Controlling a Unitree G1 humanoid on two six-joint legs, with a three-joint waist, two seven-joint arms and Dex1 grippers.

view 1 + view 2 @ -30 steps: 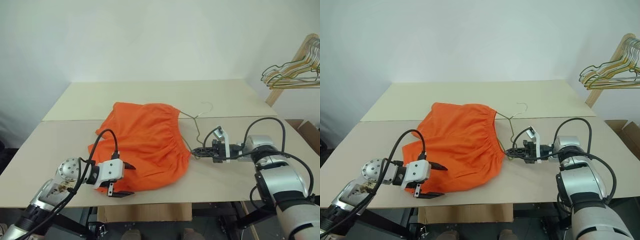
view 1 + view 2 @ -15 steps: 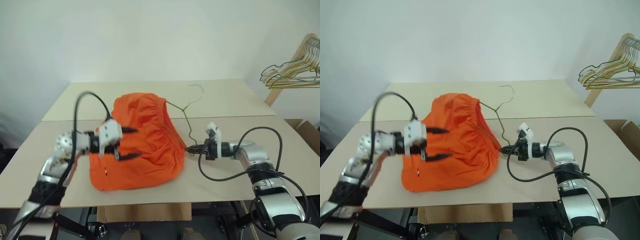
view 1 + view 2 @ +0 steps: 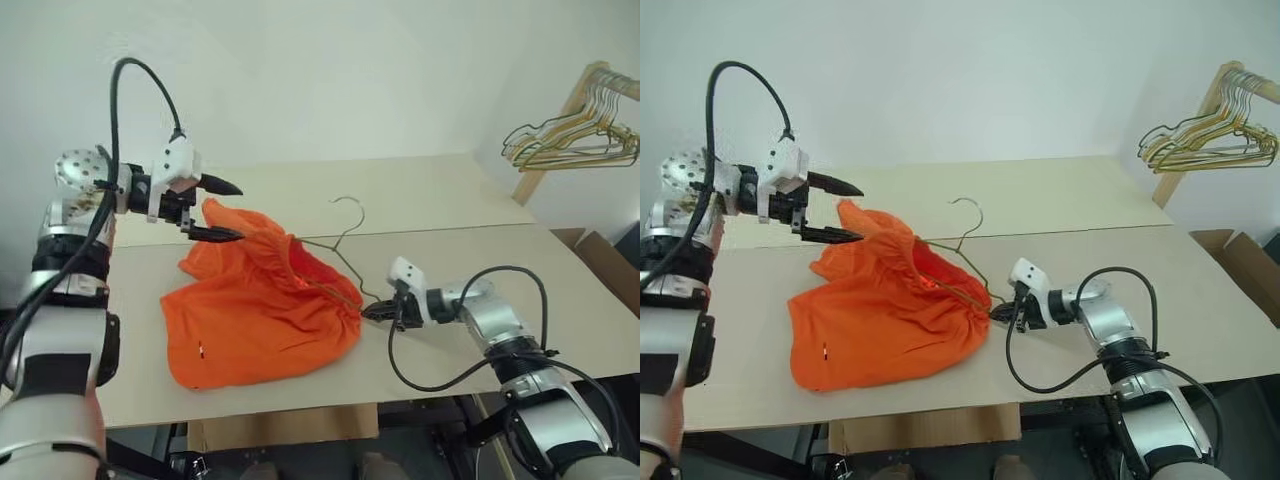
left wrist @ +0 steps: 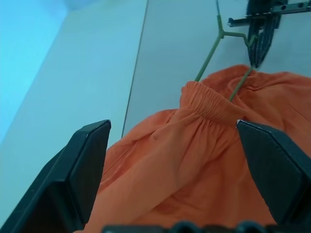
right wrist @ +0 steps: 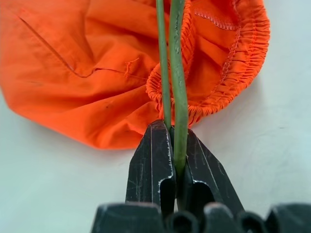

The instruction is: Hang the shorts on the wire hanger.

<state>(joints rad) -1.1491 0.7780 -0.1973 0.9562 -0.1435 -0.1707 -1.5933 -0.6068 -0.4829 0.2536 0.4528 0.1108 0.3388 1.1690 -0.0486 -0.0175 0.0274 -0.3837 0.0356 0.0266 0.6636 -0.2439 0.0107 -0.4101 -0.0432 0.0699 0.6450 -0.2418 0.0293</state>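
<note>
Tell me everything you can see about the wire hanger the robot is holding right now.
The thin grey-olive wire hanger is a bent-wire triangle with a curled hook top, which lifts off the pale tabletop and points away from the robot. One corner is pinched in the right end effector, whose black fingers are shut on the wire. The rest of the frame runs inside the gathered waistband of the bright orange fabric shorts, so most of it is hidden under the cloth.

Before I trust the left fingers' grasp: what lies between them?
In the left wrist view, the shorts, gathered waistband uppermost, lie beyond the gap between the open left fingers; neither finger touches the fabric.
</note>
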